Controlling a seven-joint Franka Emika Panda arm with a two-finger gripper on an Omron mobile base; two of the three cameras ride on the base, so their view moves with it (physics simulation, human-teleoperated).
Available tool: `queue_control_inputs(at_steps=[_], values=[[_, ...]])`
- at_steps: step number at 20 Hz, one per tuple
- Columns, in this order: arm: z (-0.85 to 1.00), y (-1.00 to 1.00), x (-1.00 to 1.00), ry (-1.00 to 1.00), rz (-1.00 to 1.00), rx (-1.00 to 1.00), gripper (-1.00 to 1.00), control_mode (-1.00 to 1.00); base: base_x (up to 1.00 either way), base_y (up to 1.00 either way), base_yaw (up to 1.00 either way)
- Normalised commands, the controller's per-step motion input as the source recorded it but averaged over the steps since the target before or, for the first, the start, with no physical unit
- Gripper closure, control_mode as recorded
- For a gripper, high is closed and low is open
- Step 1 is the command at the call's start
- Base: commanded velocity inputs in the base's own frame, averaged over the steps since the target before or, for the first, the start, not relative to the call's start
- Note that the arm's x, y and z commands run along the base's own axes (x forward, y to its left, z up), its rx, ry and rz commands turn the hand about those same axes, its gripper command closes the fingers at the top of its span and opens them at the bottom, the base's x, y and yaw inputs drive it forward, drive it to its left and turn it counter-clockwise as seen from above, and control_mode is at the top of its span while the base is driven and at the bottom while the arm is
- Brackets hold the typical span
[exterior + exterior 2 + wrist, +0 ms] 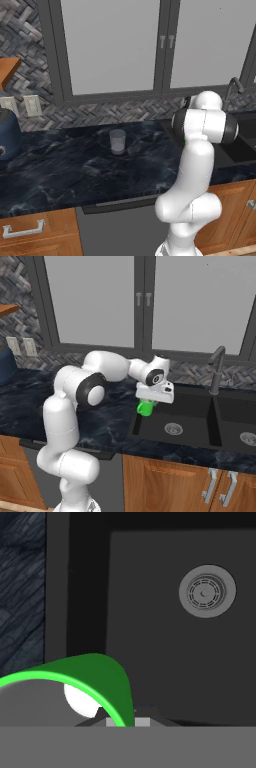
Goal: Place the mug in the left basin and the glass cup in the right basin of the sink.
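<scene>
My gripper [148, 402] is shut on the green mug [145, 408], which hangs just over the left rim of the left basin [190, 418]. In the hand view the mug's green rim [102, 674] and white inside fill the lower left, with the black basin floor [160, 647] and its round metal drain [207, 591] above and to the right. The right basin [239, 423] lies past the divider, under the dark faucet [217, 369]. The glass cup [117, 141] stands upright on the dark counter, well left of the sink [244, 146] and apart from the arm.
A dark blue appliance [7, 133] sits at the counter's far left by the wall outlets [33, 105]. Grey window frames run behind the counter. Wooden cabinet doors [170, 483] sit under the sink. The marble counter [65, 165] stretches between the cup and the sink.
</scene>
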Motion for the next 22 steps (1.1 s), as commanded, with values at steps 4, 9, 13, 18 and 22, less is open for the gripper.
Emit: queue_control_inputs(at_steps=[4, 9, 13, 18, 22], values=[[-0.19, -0.26, 0.00, 0.00, 0.00, 0.00, 1.00, -1.00, 0.00, 0.00, 0.00], [-0.25, -0.25, 0.07, 0.00, 0.00, 0.00, 1.00, -1.00, 0.00, 0.00, 0.00], [-0.24, -0.21, 0.13, 0.00, 0.00, 0.00, 1.00, -1.00, 0.00, 0.00, 0.00], [-0.26, -0.18, 0.21, 0.00, 0.00, 0.00, 1.00, -1.00, 0.00, 0.00, 0.00], [-0.24, -0.12, 0.24, 0.00, 0.00, 0.00, 1.00, -1.00, 0.00, 0.00, 0.00]])
